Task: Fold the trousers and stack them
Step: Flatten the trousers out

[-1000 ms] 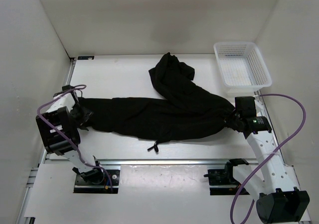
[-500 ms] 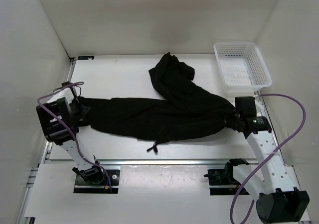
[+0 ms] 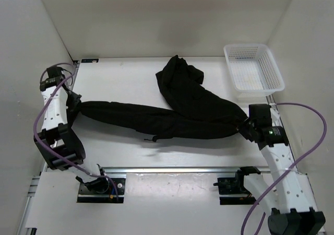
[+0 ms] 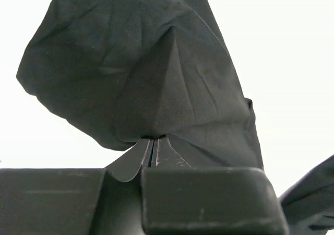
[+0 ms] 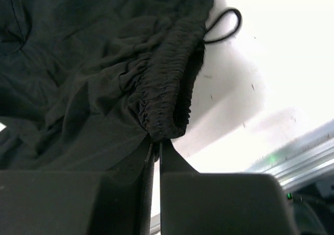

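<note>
The black trousers (image 3: 162,119) hang stretched across the table between my two grippers, with one leg bunched toward the back middle (image 3: 177,75). My left gripper (image 3: 74,108) is shut on a leg end at the left; the pinched cloth (image 4: 151,89) fans out from the fingertips. At the right, my right gripper (image 3: 244,125) is shut on the gathered waistband (image 5: 164,109), and a small cord loop (image 5: 225,25) lies beside it. A short cord (image 3: 151,138) dangles under the middle of the trousers.
A white mesh basket (image 3: 253,72) stands at the back right corner. White walls close in the table on the left, back and right. A metal rail (image 3: 172,169) runs along the near edge by the arm bases.
The left gripper closed on the leg end and the left arm rose and swung toward the back left, pulling the trousers taut off the table. The right arm shifted slightly.
</note>
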